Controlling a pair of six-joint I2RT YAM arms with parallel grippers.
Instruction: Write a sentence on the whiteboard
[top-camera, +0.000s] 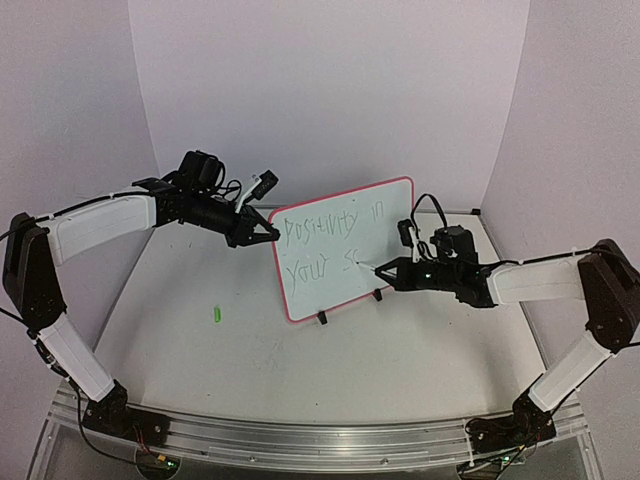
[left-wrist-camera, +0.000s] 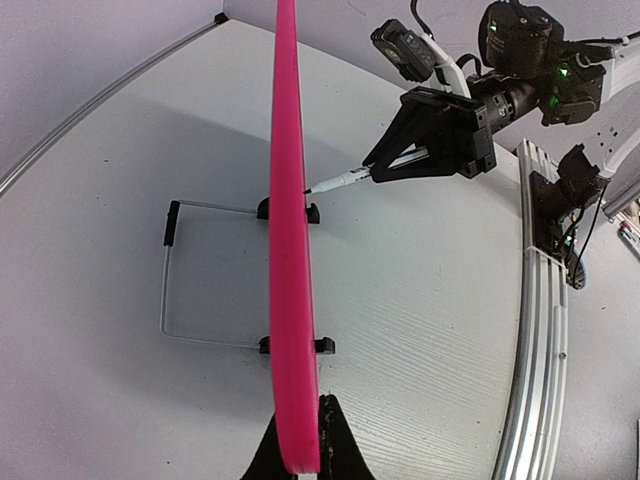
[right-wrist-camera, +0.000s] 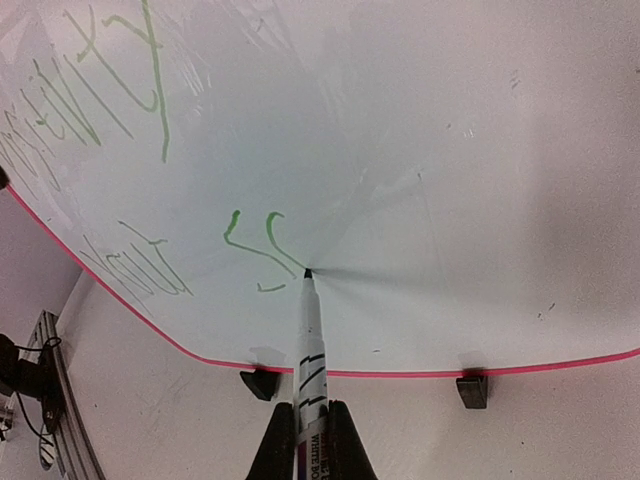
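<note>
Board (top-camera: 345, 288) stands upright on the desk (top-camera: 200, 360), mid-field, tilted back on its two black feet (right-wrist-camera: 262, 383). A wire prop (left-wrist-camera: 163, 290) shows behind it in the left wrist view.

Left pincer (top-camera: 270, 232): clenched on the board's left rim. In the left wrist view I see both fingers (left-wrist-camera: 338, 445) astride the pink edge.

Right pincer (top-camera: 390, 268): clenched on the marker (right-wrist-camera: 308, 340), which points forward from between the fingers. The nib touches the white face low down, just right of the last green strokes.

Sentence (top-camera: 322, 228): top line reads roughly "POSITIVITY IN". Second line has "YOUR", then an "S" and part of one more letter, ending at the nib. Strokes are thin and green. To the right of the nib the board is bare.

One small green bit (top-camera: 215, 315) lies on the desk left of the board, well apart from it. I cannot tell what it is.
</note>
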